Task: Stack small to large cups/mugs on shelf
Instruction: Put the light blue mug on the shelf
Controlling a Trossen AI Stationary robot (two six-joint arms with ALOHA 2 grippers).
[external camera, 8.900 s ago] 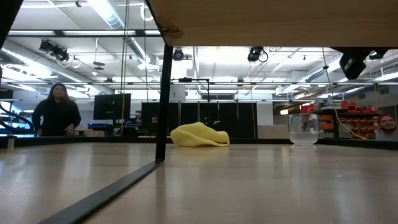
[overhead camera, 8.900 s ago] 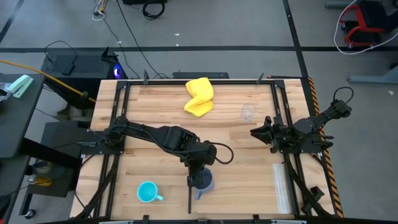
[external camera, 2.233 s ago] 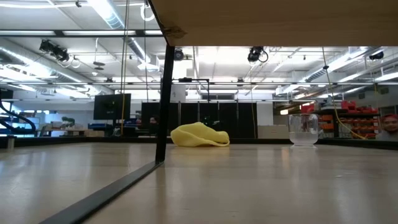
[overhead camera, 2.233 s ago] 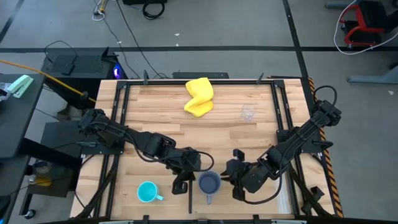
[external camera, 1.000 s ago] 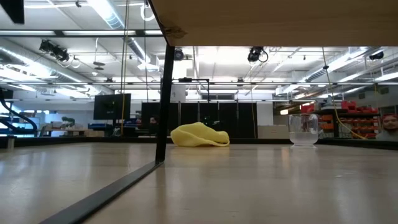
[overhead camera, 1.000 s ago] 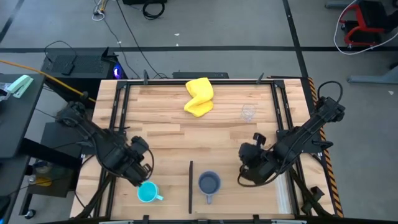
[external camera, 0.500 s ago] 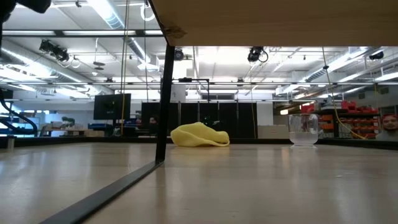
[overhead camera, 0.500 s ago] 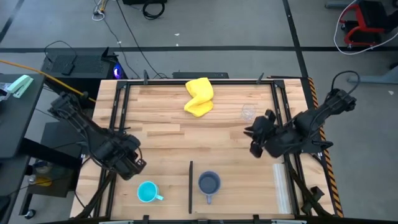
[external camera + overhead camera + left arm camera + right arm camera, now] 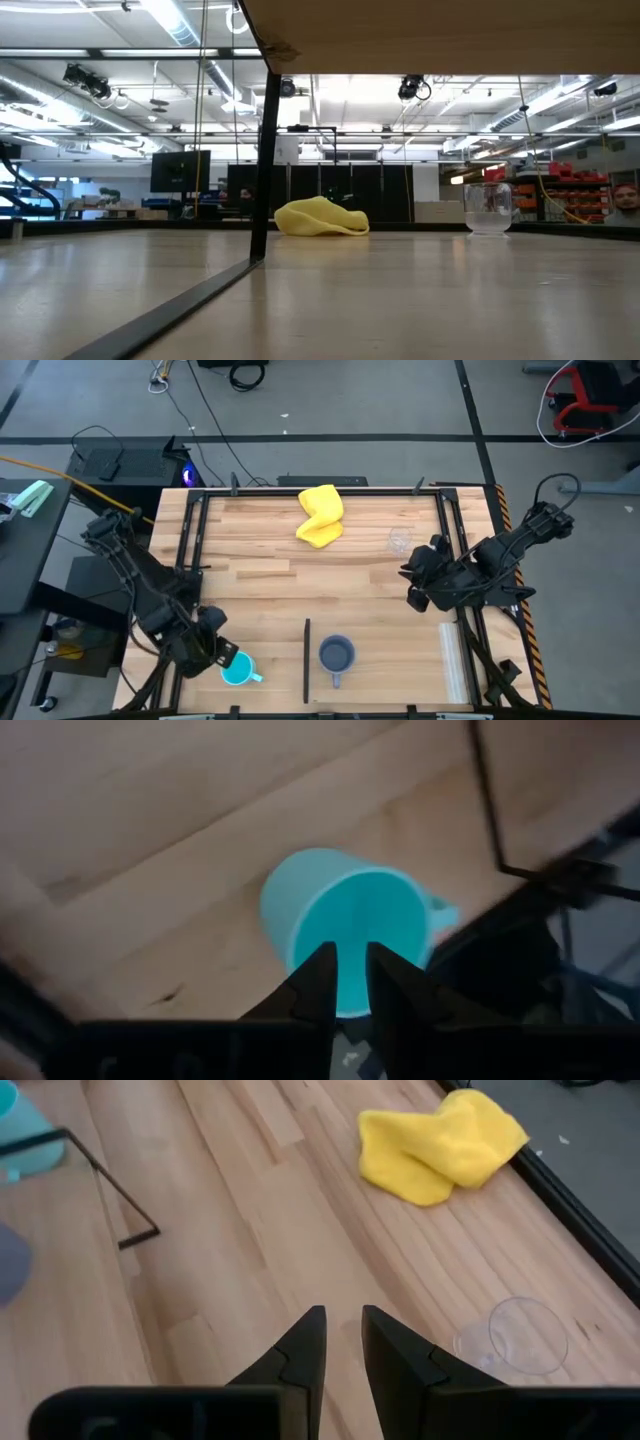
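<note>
Since half a second ago my left gripper [image 9: 215,648] has swung toward the near left corner of the table [image 9: 250,575] and now sits just beside the turquoise mug [image 9: 237,669], while my right arm has barely shifted. In the left wrist view my fingers [image 9: 318,982] stand only a narrow slit apart, holding nothing, with the mug's open mouth straight ahead of their tips. I cannot tell whether they touch its rim.

My right gripper [image 9: 412,582] hovers near the right edge of the table, its fingers [image 9: 310,1342] also close together and empty. Past them lie the clear cup [image 9: 523,1333] and the yellow cloth [image 9: 440,1146].

The grey-blue mug [image 9: 337,656] stands upright near the front edge, handle toward the front, just right of a thin dark bar [image 9: 305,660]. The clear cup stands well apart from both mugs, toward the far right, and the cloth lies at the far edge.
</note>
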